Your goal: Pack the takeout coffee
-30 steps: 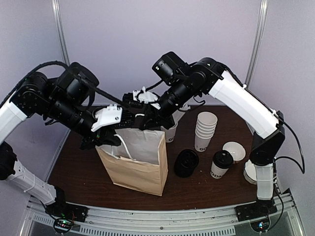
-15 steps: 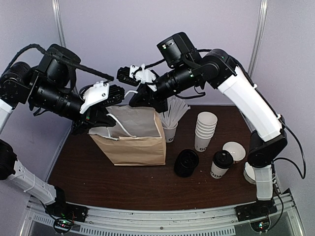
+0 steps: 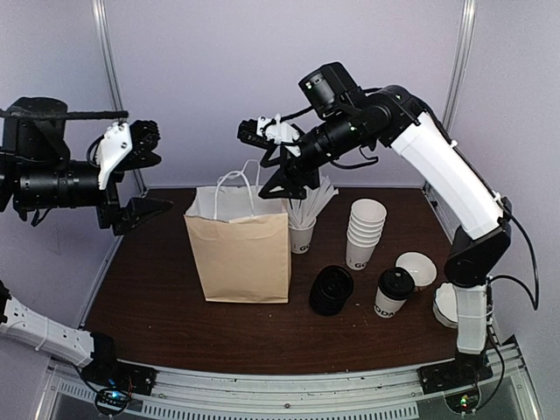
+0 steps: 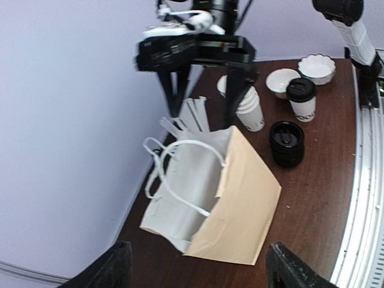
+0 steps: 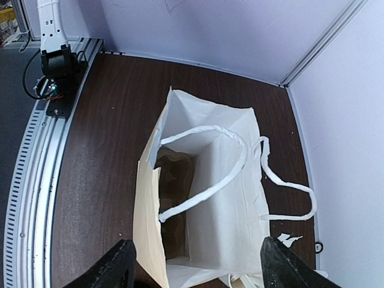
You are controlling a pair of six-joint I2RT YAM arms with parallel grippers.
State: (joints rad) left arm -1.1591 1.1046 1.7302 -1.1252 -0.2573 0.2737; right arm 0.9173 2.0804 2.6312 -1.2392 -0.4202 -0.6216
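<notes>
Left pincer (image 3: 140, 172): released, jaws spread wide, hanging off the bag's left side, clear of it.
Right pincer (image 3: 262, 160): released, jaws spread wide, above the bag's rear right corner.
Change: a second ago both pincers were clenched at the mouth of the paper bag (image 3: 238, 254), which leaned; now both have let go and drawn back, and the bag stands upright alone on the bench (image 3: 149, 297).
Takeout coffee (image 3: 394, 293): upright on the bench, lid on, outside the bag, well apart from both pincers, right of and below the right pincer, between the stack of black lids (image 3: 332, 290) and a white bowl (image 3: 416, 267).
Count: pincers, two; bag, one; lidded coffee, one; stack of black lids, one; stack of lidless white cups (image 3: 365, 232), one; cup of white sticks (image 3: 303, 234), one; white bowls, two.
</notes>
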